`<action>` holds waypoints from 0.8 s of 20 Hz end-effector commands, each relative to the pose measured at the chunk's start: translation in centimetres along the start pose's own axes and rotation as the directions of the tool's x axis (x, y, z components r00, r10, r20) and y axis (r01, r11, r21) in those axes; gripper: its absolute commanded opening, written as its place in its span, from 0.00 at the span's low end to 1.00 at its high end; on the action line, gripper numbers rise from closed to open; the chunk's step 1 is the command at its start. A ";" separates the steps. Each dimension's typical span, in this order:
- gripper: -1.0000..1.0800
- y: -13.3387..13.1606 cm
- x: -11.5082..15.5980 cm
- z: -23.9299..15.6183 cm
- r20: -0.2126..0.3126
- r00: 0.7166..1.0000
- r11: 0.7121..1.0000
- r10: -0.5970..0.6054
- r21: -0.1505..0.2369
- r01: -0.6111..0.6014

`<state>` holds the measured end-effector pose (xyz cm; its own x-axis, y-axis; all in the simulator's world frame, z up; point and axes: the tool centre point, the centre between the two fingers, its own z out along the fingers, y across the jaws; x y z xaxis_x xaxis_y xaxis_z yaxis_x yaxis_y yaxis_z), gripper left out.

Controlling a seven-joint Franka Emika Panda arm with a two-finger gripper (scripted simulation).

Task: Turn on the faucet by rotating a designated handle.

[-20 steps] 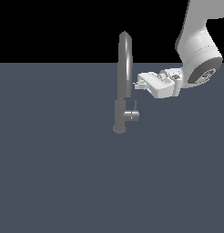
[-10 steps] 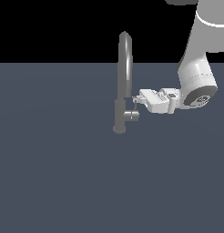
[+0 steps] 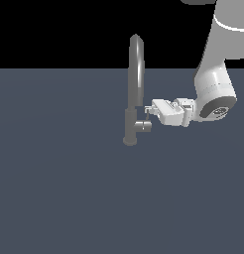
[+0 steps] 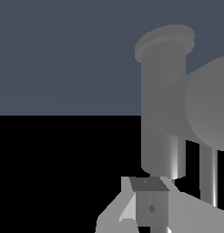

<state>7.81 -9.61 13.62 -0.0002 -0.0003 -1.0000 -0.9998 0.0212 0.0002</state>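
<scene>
Faucet (image 3: 132, 99) stands upright near the middle of the tabletop (image 3: 54, 188), toward its far edge; round base on the surface, gooseneck rising above the far edge line. Handle (image 3: 143, 125) juts sideways from the lower body, a short stub with a thin lever rising from its end.

Tool (image 3: 148, 113) comes in level from the exterior view's right, tips right at the lever, just above the stub. Contact looks likely but I cannot confirm it. Whether the tool is parted or clenched: cannot tell, in either view.

Risks, as judgement:
- Tips sit high on a thin lever; a push could slide off the top and leave the handle unturned.
- The tool is close to the spout column; driving straight in would jam against the body rather than rotate the stub.
- A push along the stub's axis would produce no turn at all.

View differences: the exterior view gives the whole faucet, the arm's approach and the handle's height on the body. The wrist view shows one fingertip (image 4: 150, 205) close up against the faucet's thick cylinder (image 4: 163, 113) and the stub's rounded end (image 4: 209, 104), but not the lever clearly.
</scene>
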 end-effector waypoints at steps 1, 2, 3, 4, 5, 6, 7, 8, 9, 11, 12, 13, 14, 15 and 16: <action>0.00 0.4 -0.2 0.0 0.000 1.000 1.000 0.000 0.000 0.000; 0.00 0.6 -0.3 0.0 0.000 1.000 1.000 0.000 0.000 0.000; 0.00 0.8 -0.4 0.0 0.000 1.000 1.000 -0.001 0.000 0.001; 0.00 1.0 -0.5 0.0 0.000 1.000 1.000 -0.001 0.000 0.001; 0.00 1.2 -0.6 0.0 0.000 1.000 1.000 -0.001 0.000 0.001; 0.00 1.4 -0.6 0.0 0.000 1.000 1.000 -0.001 0.000 0.001; 0.00 1.6 -0.7 0.0 0.000 1.000 1.000 -0.001 0.000 0.001; 0.00 1.8 -0.8 0.0 0.000 1.000 1.000 -0.001 0.000 0.001; 0.00 2.1 -0.9 0.0 0.000 1.000 1.000 -0.001 0.001 0.001; 0.00 2.3 -1.0 0.0 0.000 1.000 1.000 -0.001 0.001 0.001; 0.00 2.0 -0.8 0.0 -0.002 1.000 1.000 -0.001 0.003 0.001; 0.00 2.3 -0.8 0.0 -0.002 1.000 1.000 -0.001 0.003 0.001; 0.00 2.5 -0.8 0.0 -0.001 1.000 1.000 -0.001 0.003 0.001; 0.00 2.8 -0.8 0.0 -0.001 1.000 1.000 -0.001 0.003 0.001; 0.00 3.0 -0.8 0.0 -0.001 1.000 1.000 -0.001 0.003 0.001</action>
<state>5.33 -9.53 14.41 0.0037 -0.0042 -1.0000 -0.9996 0.0276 -0.0039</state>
